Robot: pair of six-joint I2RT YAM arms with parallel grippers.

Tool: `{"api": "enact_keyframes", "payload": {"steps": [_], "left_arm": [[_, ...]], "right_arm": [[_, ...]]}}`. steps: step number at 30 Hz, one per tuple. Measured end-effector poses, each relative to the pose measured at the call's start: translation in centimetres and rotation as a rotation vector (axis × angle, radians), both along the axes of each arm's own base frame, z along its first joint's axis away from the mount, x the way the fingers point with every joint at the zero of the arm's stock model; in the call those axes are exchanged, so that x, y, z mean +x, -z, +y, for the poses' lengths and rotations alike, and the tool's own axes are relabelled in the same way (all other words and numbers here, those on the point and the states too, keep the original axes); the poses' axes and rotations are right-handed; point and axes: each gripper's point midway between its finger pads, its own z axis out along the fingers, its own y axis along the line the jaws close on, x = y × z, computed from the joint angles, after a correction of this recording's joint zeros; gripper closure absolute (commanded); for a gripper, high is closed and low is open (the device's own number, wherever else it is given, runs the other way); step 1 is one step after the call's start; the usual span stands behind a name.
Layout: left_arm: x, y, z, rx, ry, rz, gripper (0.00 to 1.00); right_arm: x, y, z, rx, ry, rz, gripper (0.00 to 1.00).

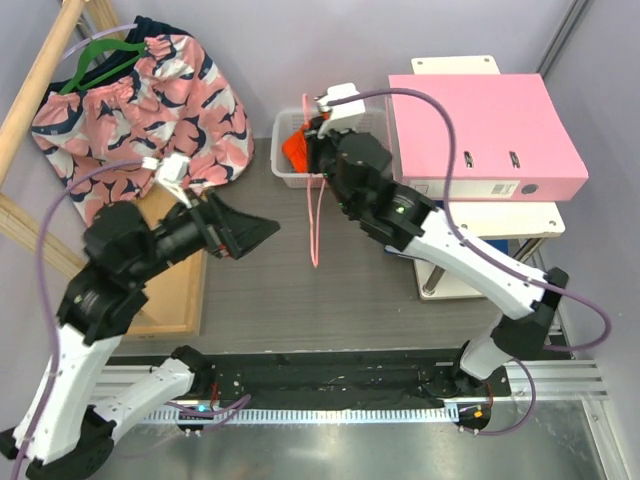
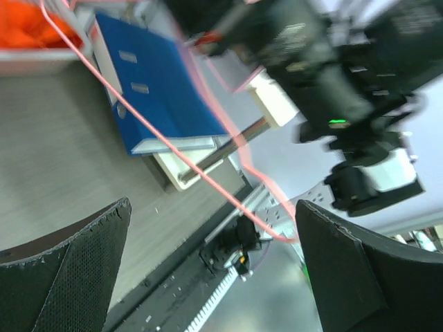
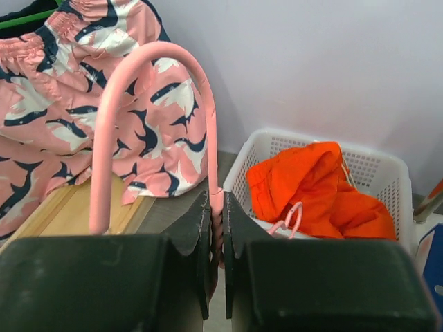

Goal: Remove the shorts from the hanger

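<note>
i see my right gripper (image 3: 216,202) clamped tight on the neck of the pale pink hanger (image 3: 102,159), just under its hook, which arches up over the fingers. in the overhead view the hanger's thin wire body dangles below that gripper, above the grey table (image 1: 260,290), with the shorts off it. the orange shorts (image 3: 311,197) lie bunched in the white basket (image 3: 377,166) just behind the hanger. my left gripper (image 2: 212,206) hangs with its fingers spread wide, holding nothing, to the left of the hanger and apart from it. a pink patterned garment (image 1: 150,110) on a green hanger (image 3: 21,19) rests against the wooden rack (image 1: 30,95) at far left.
</note>
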Motion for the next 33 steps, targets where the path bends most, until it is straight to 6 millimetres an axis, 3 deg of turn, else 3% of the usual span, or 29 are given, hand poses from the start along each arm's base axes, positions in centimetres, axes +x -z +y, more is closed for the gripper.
{"api": "enact_keyframes", "payload": {"steps": [3,5,8,10,13,17,22,28,33], "left_arm": [[-1.7,-2.4,1.9,-0.002,-0.041,-0.080,0.00],[-2.4,-2.8,2.8,0.004,-0.060,-0.114,0.00],[-2.0,-1.6,3.3,0.045,-0.090,-0.109,0.00],[-1.2,0.3,3.4,0.093,-0.108,-0.080,0.00],[0.0,2.9,3.4,0.169,-0.132,-0.023,0.00],[1.0,4.8,3.5,0.228,-0.153,0.013,0.00],[0.9,5.6,3.4,0.228,-0.147,0.023,0.00],[0.3,5.1,1.3,0.162,-0.039,0.039,0.01],[0.8,7.0,0.7,0.165,-0.029,0.097,0.03]], "right_arm": [[0.9,0.1,2.2,-0.069,0.057,-0.040,0.99],[0.9,0.3,3.6,-0.113,0.086,-0.064,0.99],[0.9,1.3,5.4,-0.180,0.122,-0.078,0.99],[0.6,2.1,6.4,-0.218,0.126,-0.078,0.99],[0.5,3.0,6.9,-0.241,0.127,-0.068,0.99],[0.3,2.9,7.4,-0.209,0.091,-0.059,0.99],[-0.4,3.8,8.2,-0.172,0.022,-0.031,0.99],[-0.6,4.1,8.5,-0.157,-0.002,-0.019,0.99],[-0.8,4.0,8.9,-0.138,-0.024,-0.013,0.99]]}}
